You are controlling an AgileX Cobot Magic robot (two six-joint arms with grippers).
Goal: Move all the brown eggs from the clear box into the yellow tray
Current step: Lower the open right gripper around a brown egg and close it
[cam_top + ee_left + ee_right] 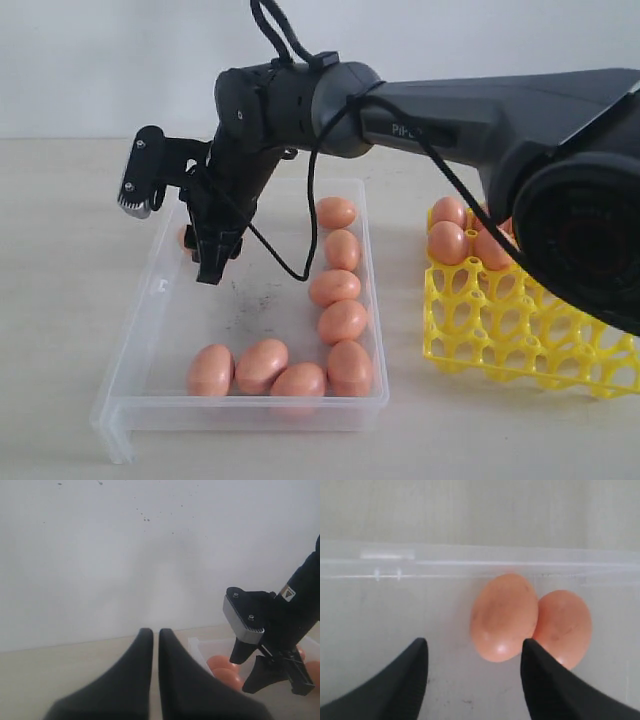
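My right gripper [210, 262] reaches across into the left side of the clear box [150, 320] and hangs just above its floor. It is open and holds nothing [474, 652]. Just ahead of its fingertips two brown eggs [504, 617] lie touching each other against the box wall [420, 562]. One fingertip sits close beside the nearer egg. Several more brown eggs [342, 322] line the box's right wall and front. The yellow tray [500, 335] stands to the right with four eggs [447, 240] in its back left cups. My left gripper [156, 636] is shut and empty, off to the side of the box.
The right arm's dark cable [300, 250] loops down over the box. In the left wrist view, the right gripper [277, 686] and two eggs [225, 672] show past the box corner [197, 647]. A pale wall stands behind the table.
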